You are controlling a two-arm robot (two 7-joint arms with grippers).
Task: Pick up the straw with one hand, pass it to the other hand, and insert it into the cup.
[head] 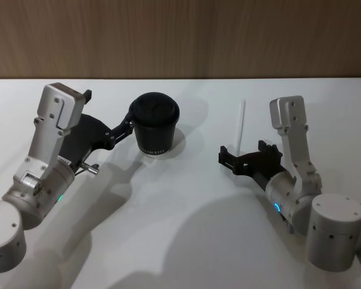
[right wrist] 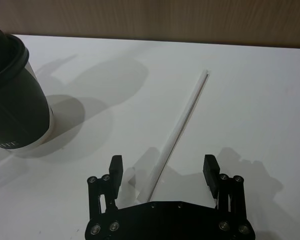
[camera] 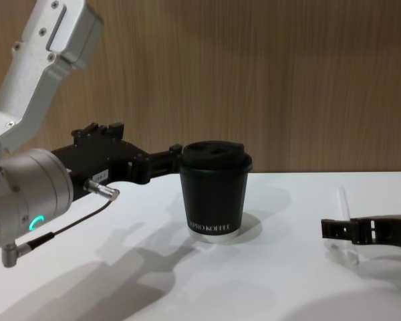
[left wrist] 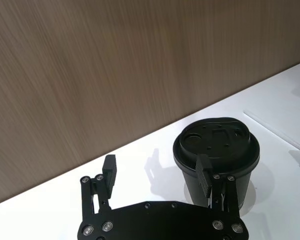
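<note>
The white straw (head: 241, 123) lies flat on the table, right of the cup. My right gripper (head: 224, 158), on the blue-lit arm, hangs low over the straw's near end. In the right wrist view this gripper (right wrist: 163, 166) is open, and the straw (right wrist: 186, 114) runs between its fingers. The black lidded cup (head: 156, 123) stands upright at the middle back. My left gripper (head: 128, 126), on the green-lit arm, is at the cup's left side. It is open (left wrist: 156, 169), with one finger (left wrist: 204, 176) in front of the cup (left wrist: 217, 145) and nothing between the fingers.
The white table (head: 180, 229) ends at a wooden wall (head: 180, 36) just behind the cup and straw. Bare tabletop lies between the two arms and in front of the cup (camera: 216, 190).
</note>
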